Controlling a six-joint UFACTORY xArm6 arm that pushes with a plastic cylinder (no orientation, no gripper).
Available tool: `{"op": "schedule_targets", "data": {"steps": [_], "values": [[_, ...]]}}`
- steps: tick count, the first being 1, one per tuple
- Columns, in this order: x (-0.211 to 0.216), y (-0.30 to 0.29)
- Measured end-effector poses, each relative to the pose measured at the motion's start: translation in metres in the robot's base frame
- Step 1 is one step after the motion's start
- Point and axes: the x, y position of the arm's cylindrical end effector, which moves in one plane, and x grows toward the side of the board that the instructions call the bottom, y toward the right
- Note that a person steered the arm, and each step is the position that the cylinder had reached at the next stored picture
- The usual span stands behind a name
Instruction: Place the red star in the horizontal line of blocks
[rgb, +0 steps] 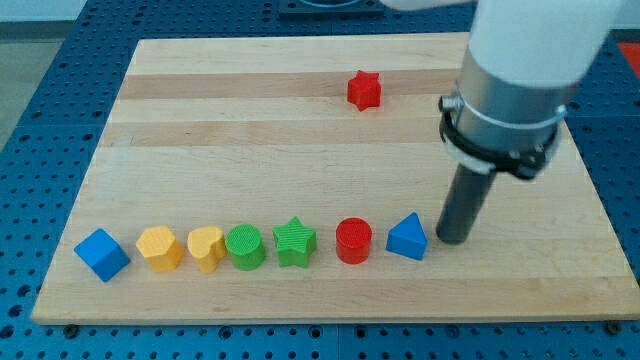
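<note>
Resting position: my tip (452, 240) stands on the wooden board (250, 150) at the view's lower right, just to the right of the blue triangle (407, 238).
Tool state: the tool is a plain straight dark rod with no parts that spread or press together; it pinches nothing, and the tip does not touch the blue triangle.
Arm body: a wide white cylinder (530, 60) with a dark collar descends from the view's top right and carries the rod.
Red star (364, 90): lies alone near the view's top, right of centre, well apart from the row and from the tip.
Row of blocks: runs horizontally along the view's bottom edge of the board.
Row order, view's left to right: blue cube (102, 254), orange hexagon (159, 247), orange heart (206, 247), green cylinder (245, 246), green star (294, 242), red cylinder (353, 241), blue triangle.
Row spacing: the blue cube sits slightly apart at the left end; a small gap separates the green star and the red cylinder.
Surroundings: a blue perforated table (40, 110) shows around the board.
</note>
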Motion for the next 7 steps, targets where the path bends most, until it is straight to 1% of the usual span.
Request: {"op": "schedule_targets", "data": {"steps": [3, 4, 5, 7], "values": [[-0.124, -0.145], [-0.176, -0.168], [-0.218, -0.168], [-0.227, -0.12]]}}
